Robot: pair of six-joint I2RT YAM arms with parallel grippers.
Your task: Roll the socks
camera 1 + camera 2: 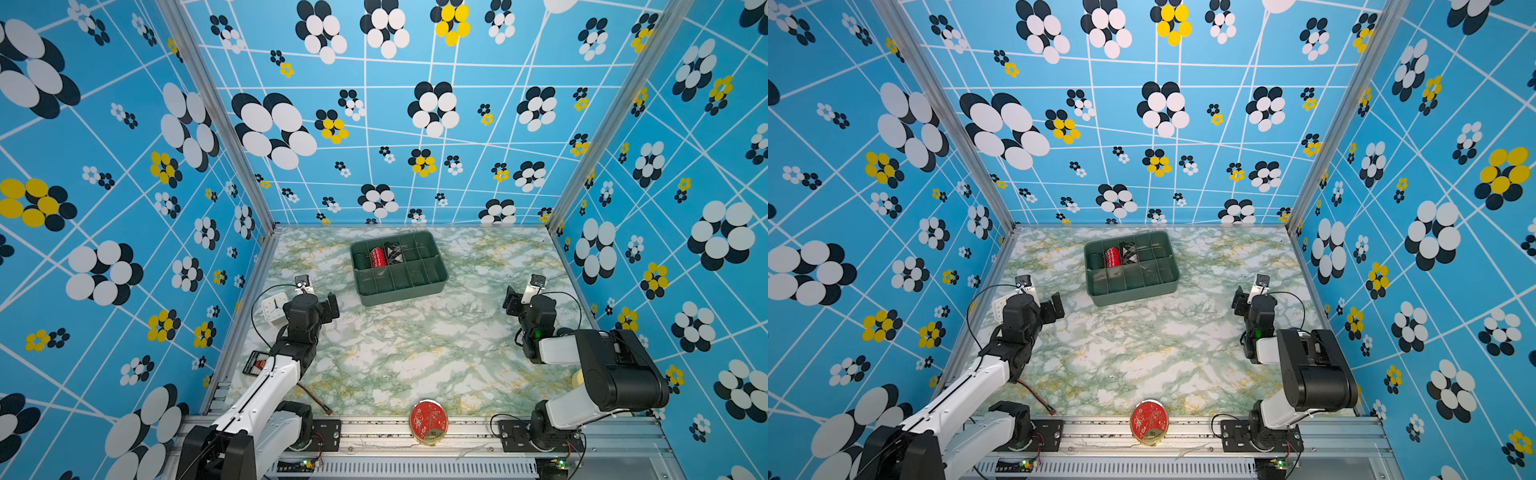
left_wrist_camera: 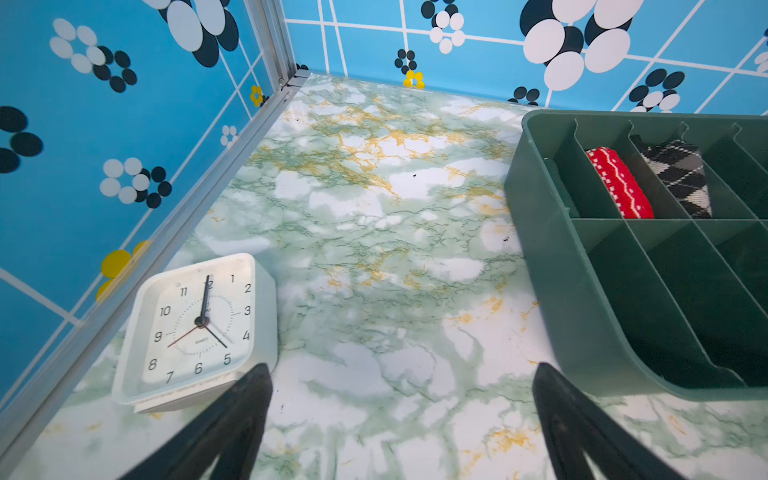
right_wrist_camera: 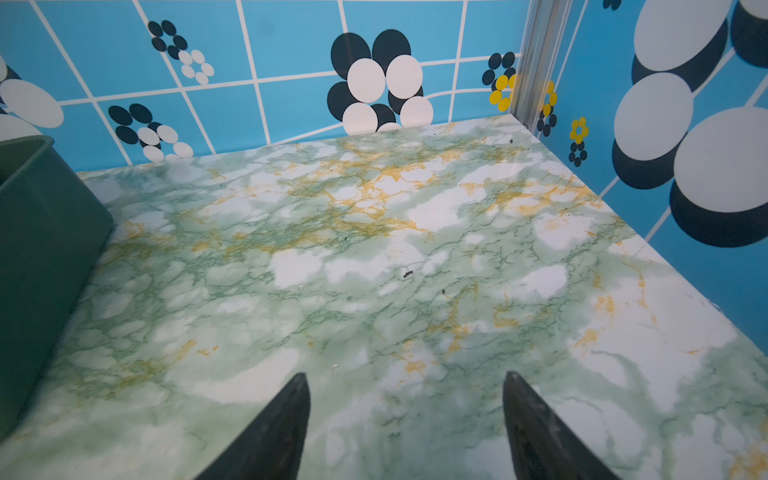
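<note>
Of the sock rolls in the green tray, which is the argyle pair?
The socks in black, grey and white diamonds, rightmost of the three in both top views; the red roll has white zigzags, the dark roll is plain.

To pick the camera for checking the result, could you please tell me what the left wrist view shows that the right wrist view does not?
Only the left wrist view shows the rolled socks in a compartment of the tray, a red roll in the next, and a white clock. Only the right wrist view shows the corner post on the right arm's side. Both show the green tray (the right wrist view just its outer wall), the marbled table and open, empty jaws.
</note>
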